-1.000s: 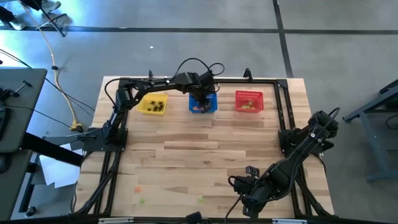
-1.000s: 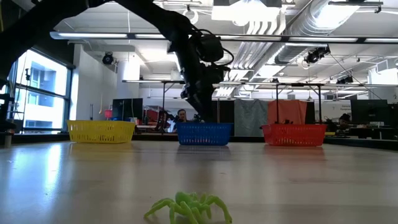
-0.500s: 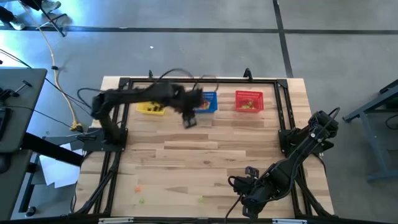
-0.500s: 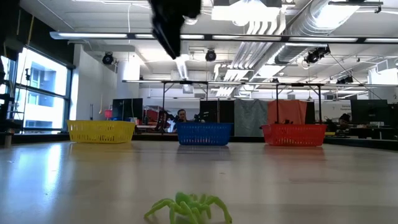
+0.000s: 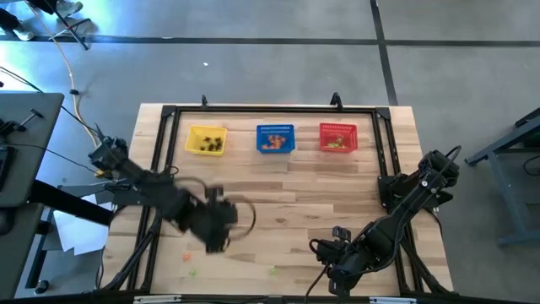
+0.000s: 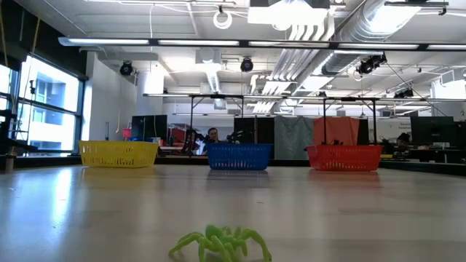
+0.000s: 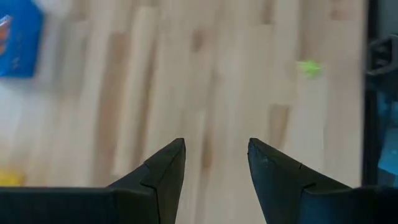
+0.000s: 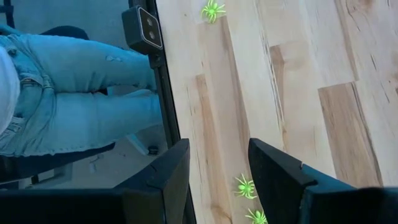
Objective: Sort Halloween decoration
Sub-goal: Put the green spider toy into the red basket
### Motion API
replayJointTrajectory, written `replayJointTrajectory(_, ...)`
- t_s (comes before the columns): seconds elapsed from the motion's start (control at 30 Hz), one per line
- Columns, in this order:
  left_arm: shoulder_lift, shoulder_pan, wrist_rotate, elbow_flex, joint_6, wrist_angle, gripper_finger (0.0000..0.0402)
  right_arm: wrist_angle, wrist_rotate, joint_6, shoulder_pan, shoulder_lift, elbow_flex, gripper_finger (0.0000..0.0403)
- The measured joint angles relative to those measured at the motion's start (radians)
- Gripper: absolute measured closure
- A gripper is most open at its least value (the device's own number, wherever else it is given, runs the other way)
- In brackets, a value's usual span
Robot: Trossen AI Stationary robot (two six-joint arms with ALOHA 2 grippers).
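The Halloween decoration shows as tiny trinkets: a green one (image 5: pixel 272 270), another green one (image 5: pixel 192 272) and an orange one (image 5: pixel 186 255) lie on the wood near the table's front edge. One green spider (image 6: pixel 222 242) fills the low view's foreground. My left gripper (image 5: pixel 216 239) hangs open above the front left of the table, nothing between its fingers (image 7: pixel 216 155); a green trinket (image 7: pixel 309 68) lies ahead of it. My right gripper (image 5: pixel 337 274) waits open at the front right (image 8: pixel 217 180), with green spiders (image 8: pixel 244 186) on the wood under it.
A yellow basket (image 5: pixel 207 140), a blue basket (image 5: pixel 275 138) and a red basket (image 5: pixel 337 137) stand in a row at the far edge, each with trinkets inside. A black frame (image 5: pixel 160 194) borders the table. A person in jeans (image 8: pixel 74 93) sits by the near edge.
My left gripper has swung from above the blue basket toward the table's near left corner, rising out of the low view on the way. It stays open and carries nothing. The trinkets on the table have not moved.
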Motion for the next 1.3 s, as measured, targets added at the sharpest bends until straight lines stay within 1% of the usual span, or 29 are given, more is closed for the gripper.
replayJointTrajectory(0.07, 0.008, -0.047, -0.023, -0.038, 0.02, 0.083, 0.0239, 0.0, 0.0, 0.0, 0.0, 0.0, 0.0, 0.0243)
replayJointTrajectory(0.2, 0.028, -0.101, -0.04, -0.1, 0.08, 0.292, 0.0241, 0.001, 0.0, 0.0, 0.0, 0.0, 0.0, 0.0243)
replayJointTrajectory(0.3, 0.063, -0.12, -0.037, -0.144, 0.119, 0.454, 0.024, 0.001, 0.0, 0.0, 0.0, 0.0, 0.0, 0.0243)
replayJointTrajectory(0.43, 0.141, -0.128, -0.036, -0.171, 0.168, 0.604, 0.0239, 0.003, 0.0, 0.0, 0.0, 0.0, 0.0, 0.0243)
replayJointTrajectory(0.73, 0.359, -0.121, -0.028, -0.177, 0.312, 0.795, 0.0238, 0.004, 0.0, 0.0, 0.0, 0.0, 0.0, 0.0243)
replayJointTrajectory(0.83, 0.395, -0.113, -0.025, -0.177, 0.343, 0.819, 0.0238, 0.008, 0.0, 0.0, 0.0, 0.0, 0.0, 0.0243)
replayJointTrajectory(0.87, 0.407, -0.108, -0.02, -0.177, 0.348, 0.851, 0.0238, 0.008, 0.0, 0.0, 0.0, 0.0, 0.0, 0.0243)
replayJointTrajectory(1.0, 0.446, -0.084, 0.048, -0.177, 0.349, 0.932, 0.0235, 0.012, 0.0, 0.0, 0.0, 0.0, 0.0, 0.0243)
replayJointTrajectory(1.17, 0.478, -0.056, 0.138, -0.177, 0.345, 0.964, 0.0231, 0.017, 0.0, 0.0, 0.0, 0.0, 0.0, 0.0243)
replayJointTrajectory(1.3, 0.497, -0.043, 0.187, -0.175, 0.34, 0.99, 0.0231, 0.023, 0.0, 0.0, 0.0, 0.0, 0.0, 0.0243)
